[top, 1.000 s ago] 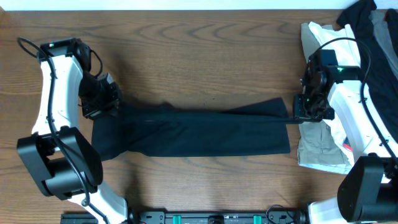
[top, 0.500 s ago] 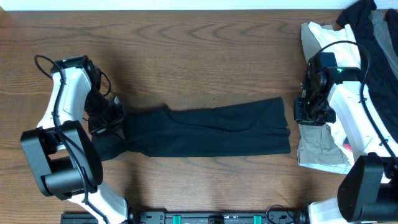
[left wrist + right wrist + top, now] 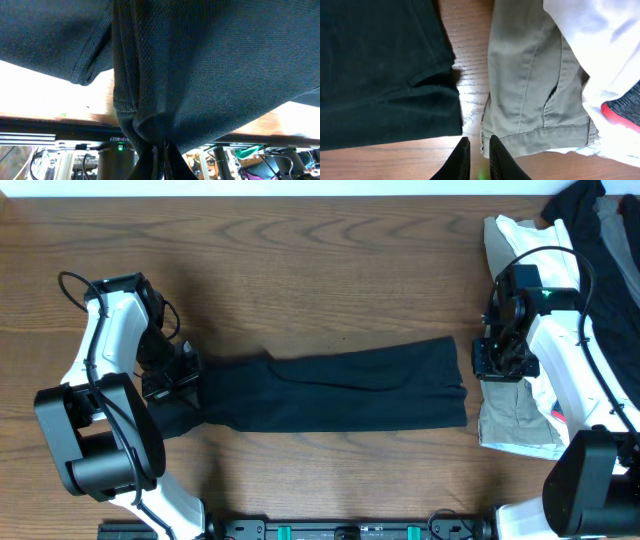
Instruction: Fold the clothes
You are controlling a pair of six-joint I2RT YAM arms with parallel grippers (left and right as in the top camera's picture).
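Observation:
A long black garment [image 3: 330,390] lies stretched left to right across the wooden table [image 3: 320,260]. My left gripper [image 3: 172,375] is at its left end, shut on bunched black fabric. In the left wrist view the cloth [image 3: 200,60] fills the upper part of the frame and gathers into the gripper [image 3: 162,157]. My right gripper [image 3: 490,362] hovers just off the garment's right end. In the right wrist view it [image 3: 479,155] is open only a little and empty, over bare wood between the black cloth [image 3: 380,65] and a khaki garment [image 3: 535,85].
The khaki garment [image 3: 515,415] lies at the right under my right arm. A white garment [image 3: 510,240] and a pile of dark clothes [image 3: 600,230] sit at the back right. A red and dark item [image 3: 622,112] lies beside the white cloth [image 3: 600,40].
My right gripper has let go of the garment's right end, which dropped flat. My left gripper moved a little back and down with the left end. Little has changed in the last half second.

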